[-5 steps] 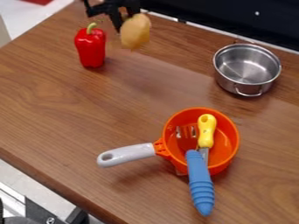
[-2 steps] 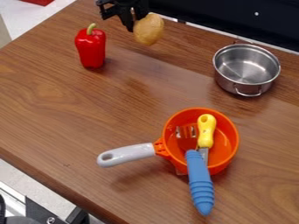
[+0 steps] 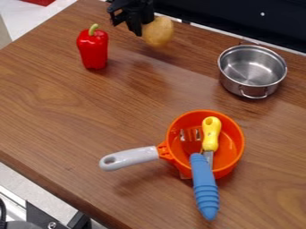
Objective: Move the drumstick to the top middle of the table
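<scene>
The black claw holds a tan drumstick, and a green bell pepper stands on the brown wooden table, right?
Not green: the camera view shows a red bell pepper. It stands on the wooden table, and the black claw holds the tan drumstick.

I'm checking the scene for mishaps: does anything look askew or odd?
Only the blue-handled utensil looks slightly askew, its handle jutting past the orange pan's rim. Nothing looks spilled or damaged.

Probably a lab, judging by the silver-and-black metal frame [image 3: 39,218] below one edge of the brown wood-grain table [image 3: 60,112], where kitchen ware stands: a round, shiny steel pot [image 3: 254,89] and a round orange pan [image 3: 240,134] with a pale grey handle [image 3: 131,158]
</scene>
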You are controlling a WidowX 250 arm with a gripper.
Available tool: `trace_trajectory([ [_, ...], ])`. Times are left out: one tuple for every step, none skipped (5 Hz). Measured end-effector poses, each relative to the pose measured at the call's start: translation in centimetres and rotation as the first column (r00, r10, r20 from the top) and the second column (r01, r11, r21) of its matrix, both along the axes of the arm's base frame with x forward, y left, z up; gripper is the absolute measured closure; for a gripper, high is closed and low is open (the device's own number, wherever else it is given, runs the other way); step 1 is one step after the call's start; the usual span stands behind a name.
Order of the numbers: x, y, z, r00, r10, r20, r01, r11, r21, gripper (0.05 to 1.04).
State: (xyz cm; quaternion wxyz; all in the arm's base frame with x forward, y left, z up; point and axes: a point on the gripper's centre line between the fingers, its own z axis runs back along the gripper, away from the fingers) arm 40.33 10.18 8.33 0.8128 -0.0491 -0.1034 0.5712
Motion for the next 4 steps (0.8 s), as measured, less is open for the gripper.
trace_trajectory([
  [0.5,-0.1,-0.8,0.998,0.061,-0.003,-0.061,0.998,0.012,0.817],
  [1.0,-0.7,-1.6,0.996,0.086,-0.011,-0.086,0.996,0.026,0.817],
  [1.7,-1.4,-2.2,0.995,0.102,-0.026,-0.100,0.994,0.047,0.817],
  [2.2,-1.6,-2.6,0.994,0.100,-0.042,-0.098,0.994,0.057,0.782],
])
